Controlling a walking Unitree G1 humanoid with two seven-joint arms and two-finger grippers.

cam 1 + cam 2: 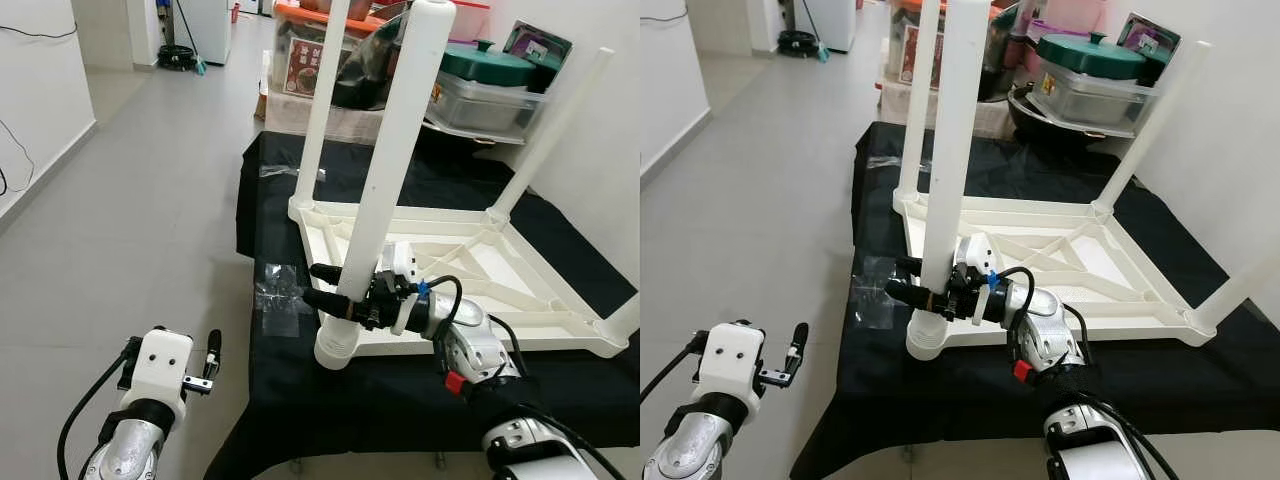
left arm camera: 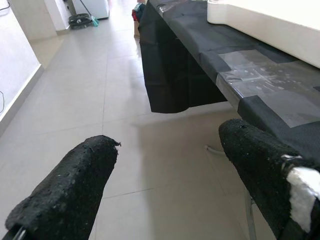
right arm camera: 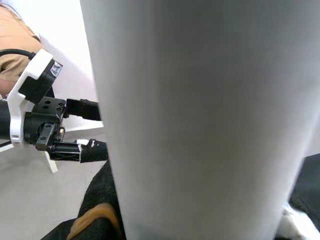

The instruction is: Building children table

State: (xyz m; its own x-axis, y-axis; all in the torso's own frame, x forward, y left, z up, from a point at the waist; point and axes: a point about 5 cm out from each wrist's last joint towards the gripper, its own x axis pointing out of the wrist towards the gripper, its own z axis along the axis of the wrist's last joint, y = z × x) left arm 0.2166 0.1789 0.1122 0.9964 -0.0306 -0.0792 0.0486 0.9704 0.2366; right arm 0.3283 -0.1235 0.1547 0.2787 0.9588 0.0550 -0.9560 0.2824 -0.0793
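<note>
We have the white tabletop [image 1: 470, 290] lying upside down on the black cloth [image 1: 350, 400], just beyond our right gripper [image 1: 330, 287]. The near leg [image 1: 385, 190] passes straight between that gripper's fingers, which are closed around it low on the shaft, right above its socket [image 1: 335, 350] at the near corner. The leg's long axis runs close to upright, leaning slightly. Our left gripper [image 1: 205, 365] hangs open and empty, well apart, out over the floor [image 1: 150, 200]; the right arm is plainly the nearer.

A white plastic children's table frame [image 1: 470, 270] with white legs is laid on a black-clothed table [image 1: 350, 395]; the floor [image 1: 140, 220] is tiled pale grey.
</note>
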